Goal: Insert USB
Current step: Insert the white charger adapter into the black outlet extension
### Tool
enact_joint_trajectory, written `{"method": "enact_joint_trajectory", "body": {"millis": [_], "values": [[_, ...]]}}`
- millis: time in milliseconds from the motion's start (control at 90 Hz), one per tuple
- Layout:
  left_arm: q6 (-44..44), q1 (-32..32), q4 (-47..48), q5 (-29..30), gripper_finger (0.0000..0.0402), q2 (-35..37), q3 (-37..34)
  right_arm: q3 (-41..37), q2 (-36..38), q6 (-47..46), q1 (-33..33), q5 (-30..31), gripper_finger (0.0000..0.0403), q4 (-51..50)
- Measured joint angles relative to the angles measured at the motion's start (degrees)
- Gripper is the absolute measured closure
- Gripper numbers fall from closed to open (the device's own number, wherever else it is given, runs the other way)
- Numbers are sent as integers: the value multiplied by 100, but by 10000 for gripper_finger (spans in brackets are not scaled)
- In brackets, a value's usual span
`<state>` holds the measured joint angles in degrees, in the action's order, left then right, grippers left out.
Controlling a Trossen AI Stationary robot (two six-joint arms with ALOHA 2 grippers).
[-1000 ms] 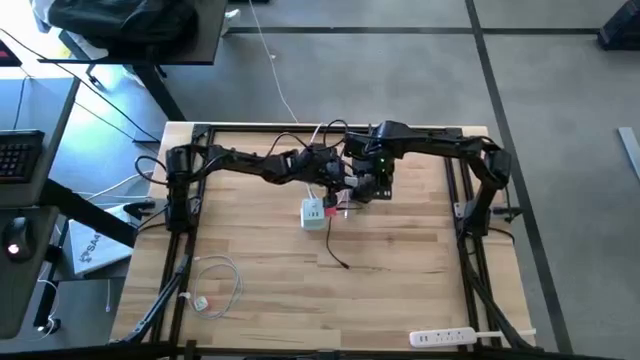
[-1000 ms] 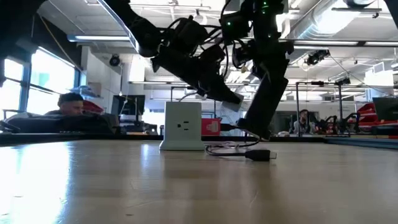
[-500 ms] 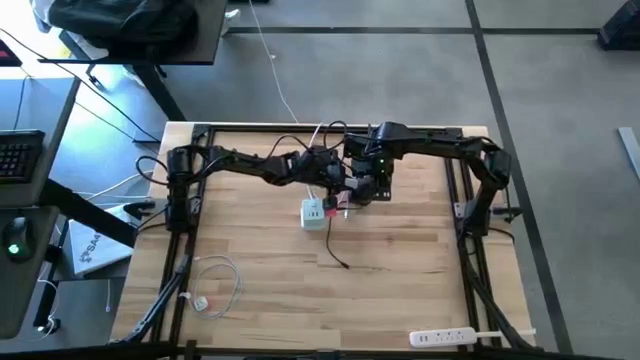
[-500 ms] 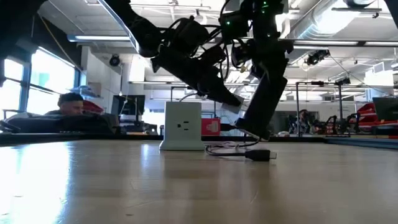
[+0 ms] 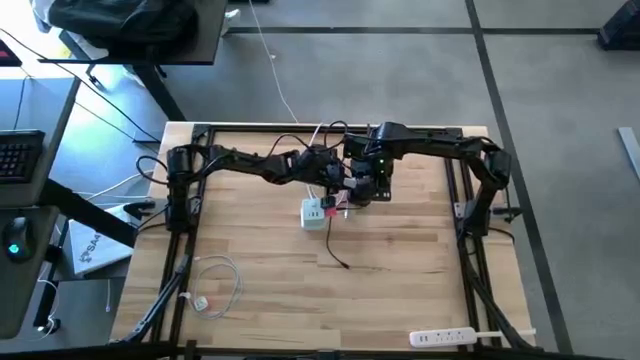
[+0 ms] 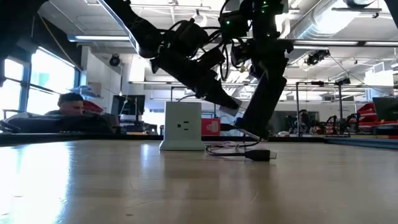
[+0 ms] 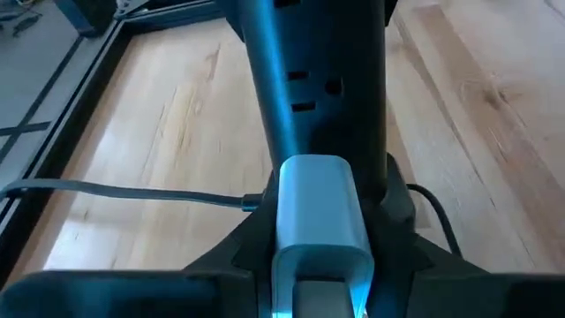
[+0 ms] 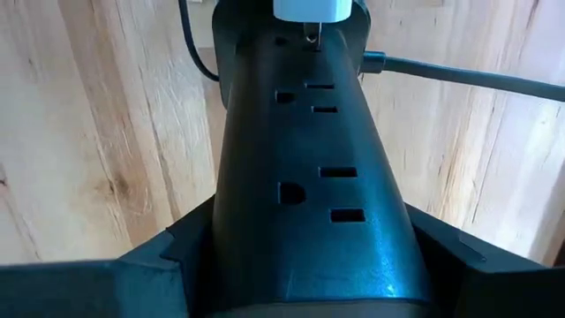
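Both arms are bunched up mid-table (image 5: 420,260). The right gripper (image 5: 370,190) is clamped around a black power strip (image 8: 309,177), and the left gripper (image 5: 332,183) is pinching a white adapter (image 7: 320,212) against the strip's end. The white charger cube (image 5: 312,214) sits on the wood with the USB (image 6: 211,127) lying just beside it, ungripped. So I'd say the insert isn't done yet, and only the push is left.
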<state>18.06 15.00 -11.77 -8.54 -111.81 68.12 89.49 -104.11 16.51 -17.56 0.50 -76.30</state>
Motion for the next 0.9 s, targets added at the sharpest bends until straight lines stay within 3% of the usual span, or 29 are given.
{"method": "enact_joint_trajectory", "body": {"millis": [511, 900], "values": [[-262, 44, -69, -260, 309, -87, -4, -10, 2, 2, 2, -53, 177, 214], [-405, 46, -652, -299, 309, -407, -7, -11, -119, -15, 9, -5, 177, 177]]}}
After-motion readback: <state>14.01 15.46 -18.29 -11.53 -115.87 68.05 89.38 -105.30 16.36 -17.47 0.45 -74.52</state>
